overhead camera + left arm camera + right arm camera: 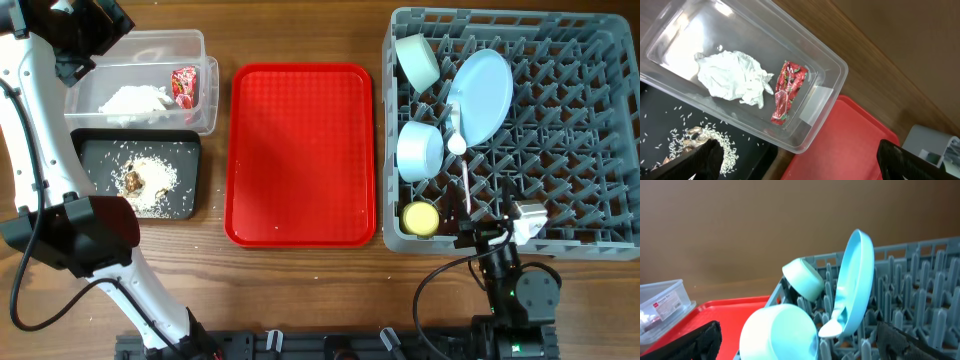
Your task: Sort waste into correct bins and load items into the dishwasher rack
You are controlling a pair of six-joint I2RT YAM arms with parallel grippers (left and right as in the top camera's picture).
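The left end effector [800, 162], fingers spread wide and empty, hangs over the clear tub [740, 30]. The red wrapper [787, 92] lies inside at the end effector's 12 o'clock, its long axis running from 1 to 7 o'clock. The napkin [732, 77] is just beside the wrapper at 9 o'clock. The right end effector [800, 342], fingers likewise apart, faces the rack [920, 280].

No legible text anywhere. The small red printed wrapper [787, 91], mid-frame in the left wrist view inside the clear plastic tub [832, 62], has print too blurred to read. A white label [663, 301] with a red mark on the tub wall, lower left of the right wrist view, carries tiny unreadable lines. Nothing is readable in the overhead view.
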